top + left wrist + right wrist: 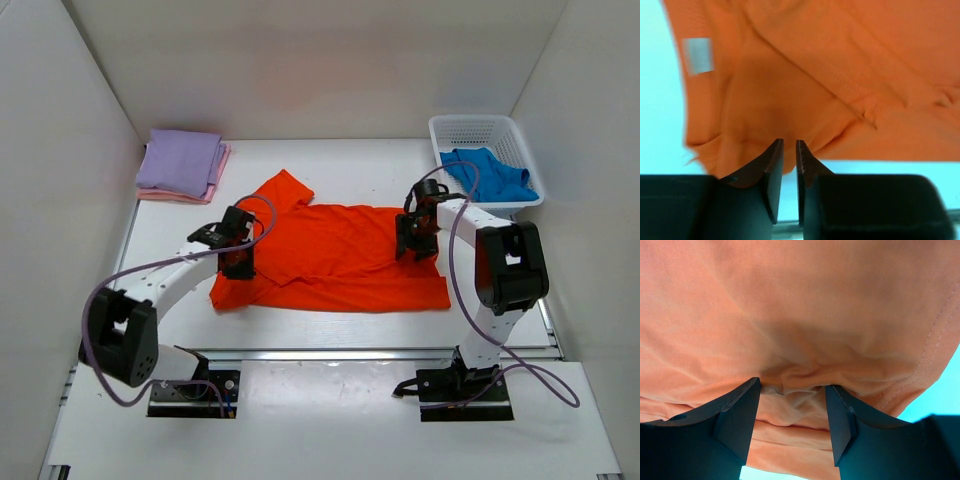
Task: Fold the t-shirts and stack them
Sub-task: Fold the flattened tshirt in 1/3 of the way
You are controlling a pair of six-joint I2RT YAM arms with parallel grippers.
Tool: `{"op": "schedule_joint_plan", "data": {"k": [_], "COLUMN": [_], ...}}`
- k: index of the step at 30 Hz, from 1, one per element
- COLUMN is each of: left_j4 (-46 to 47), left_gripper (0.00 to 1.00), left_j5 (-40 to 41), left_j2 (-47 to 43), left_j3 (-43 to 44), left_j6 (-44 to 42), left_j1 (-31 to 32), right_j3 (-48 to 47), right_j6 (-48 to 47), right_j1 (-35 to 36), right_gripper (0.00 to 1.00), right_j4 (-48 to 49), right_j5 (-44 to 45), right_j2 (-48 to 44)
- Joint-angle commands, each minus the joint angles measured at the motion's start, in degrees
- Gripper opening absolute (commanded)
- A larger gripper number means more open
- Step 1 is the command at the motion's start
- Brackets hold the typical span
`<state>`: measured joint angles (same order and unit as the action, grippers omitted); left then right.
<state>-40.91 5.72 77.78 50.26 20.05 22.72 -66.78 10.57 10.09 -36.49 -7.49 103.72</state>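
The orange t-shirt (340,255) is spread flat at the middle of the table (330,160). The left arm is stretched low across to the shirt's left part, the left gripper (238,262) pointed down, its jaws drawn to a narrow slit at the cloth; whether cloth is pinched cannot be told. The right arm is bent inward, the right gripper (414,245) pressed down near the shirt's right edge, jaws about half apart, a pucker of cloth between them.
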Motion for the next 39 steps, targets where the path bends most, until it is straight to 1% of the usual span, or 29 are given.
{"op": "schedule_joint_plan", "data": {"k": [1,3,6,9,14,16,17,20,23,27,28,30,31,34,36,37,38,39], "left_j4": [8.11,8.30,6.02,4.00,1.71,0.48,-0.83,-2.59,-3.21,-3.74,-3.48,-3.13,-3.21,-2.95,-2.43,-2.08,-2.07,-1.90], "left_gripper": [0.25,0.23,0.23,0.27,0.26,0.22,0.18,0.11,0.08,0.05,0.06,0.08,0.10,0.16,0.20,0.27,0.37,0.41], "left_j5": [-1.67,0.25,2.72,3.42,6.50,6.85,7.55,9.66,11.94,11.07,10.81,10.20,9.67,9.05,7.65,6.08,4.32,2.74], "left_j2": [3.86,6.32,8.79,9.49,11.86,13.10,13.27,11.96,10.73,9.32,9.32,8.71,8.45,4.94,0.21,-1.38,-3.75,-6.21], "left_j3": [-3.41,-4.03,-4.29,-5.08,-6.31,-6.23,-6.14,-6.75,-7.02,-7.37,-7.54,-7.98,-7.90,-7.90,-7.11,-6.32,-4.92,-2.91], "left_j6": [5.07,5.70,4.92,3.42,2.71,2.97,3.58,4.29,5.70,6.40,6.49,6.31,6.31,6.66,6.93,6.84,6.84,6.49], "left_j1": [1.88,3.64,4.09,4.17,6.72,7.51,7.69,7.87,6.90,6.46,6.02,5.23,4.71,4.17,2.60,2.24,1.02,0.40], "right_j3": [-0.81,-0.10,1.04,2.10,3.15,3.68,3.42,3.50,3.41,2.27,2.01,1.92,1.92,2.19,1.92,1.75,1.14,0.43], "right_j6": [0.24,-0.46,-0.81,-1.25,-1.25,-1.51,-1.43,-1.69,-1.34,-1.16,-0.99,-1.25,-1.51,-1.60,-2.30,-3.52,-3.88,-4.41], "right_j1": [0.72,0.11,-0.68,-0.95,-0.95,-0.68,-0.33,-0.24,-0.15,0.98,0.99,1.86,2.04,2.39,3.62,4.58,5.46,6.77], "right_gripper": [0.52,0.52,0.53,0.53,0.53,0.53,0.53,0.54,0.54,0.54,0.54,0.55,0.53,0.54,0.53,0.55,0.55,0.56], "right_j4": [1.06,1.94,3.09,3.09,4.32,3.97,4.14,4.32,3.53,0.12,0.19,-0.33,-0.16,0.98,1.94,2.73,3.00,3.61], "right_j5": [-0.51,-2.08,-3.41,-2.80,-2.89,-2.97,-2.71,-2.27,-0.87,3.16,5.01,6.33,6.08,5.12,5.20,5.46,5.90,6.25], "right_j2": [-2.21,-2.73,-3.00,-2.74,-1.68,-1.25,-1.42,-1.42,-0.98,0.86,0.95,1.31,1.48,0.34,-1.58,-2.72,-3.69,-5.09]}}
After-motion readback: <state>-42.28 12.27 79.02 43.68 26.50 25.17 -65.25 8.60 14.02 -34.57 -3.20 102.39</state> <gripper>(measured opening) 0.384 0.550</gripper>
